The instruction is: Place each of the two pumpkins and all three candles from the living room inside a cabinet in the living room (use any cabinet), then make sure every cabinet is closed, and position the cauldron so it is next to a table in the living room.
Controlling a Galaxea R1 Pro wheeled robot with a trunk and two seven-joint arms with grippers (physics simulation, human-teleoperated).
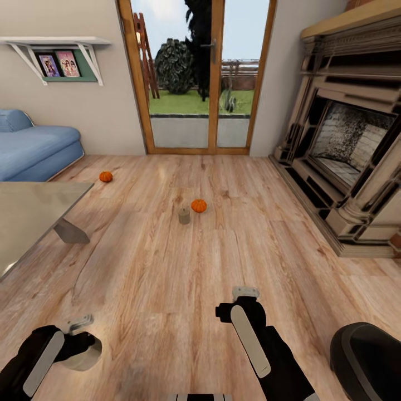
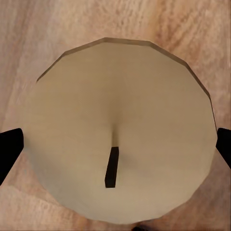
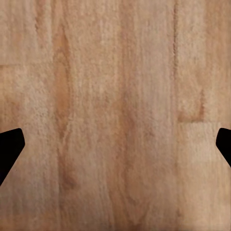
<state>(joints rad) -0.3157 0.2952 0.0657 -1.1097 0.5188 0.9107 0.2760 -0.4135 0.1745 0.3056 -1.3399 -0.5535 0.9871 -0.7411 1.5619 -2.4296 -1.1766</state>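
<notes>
My left gripper [image 1: 77, 338] is shut on a beige candle [image 1: 84, 353] low at the head view's left. In the left wrist view this candle [image 2: 120, 96] spans the gap between the two black fingertips [image 2: 9, 149], wick up. A second candle [image 1: 184, 215] stands on the wooden floor ahead. Just right of it lies an orange pumpkin [image 1: 199, 205]. The other pumpkin [image 1: 106, 176] sits farther left, near the sofa. My right gripper [image 1: 245, 293] hangs open over bare floor, nothing between its fingers [image 3: 10, 147]. A black rounded cauldron [image 1: 367, 356] sits at the lower right. The cabinet is out of view.
A grey-topped table [image 1: 33, 214] juts in from the left, with a blue sofa [image 1: 36, 147] behind it. A stone fireplace [image 1: 351, 145] lines the right wall. Glass doors [image 1: 197, 78] close the far end. A wall shelf [image 1: 58, 50] hangs above the sofa.
</notes>
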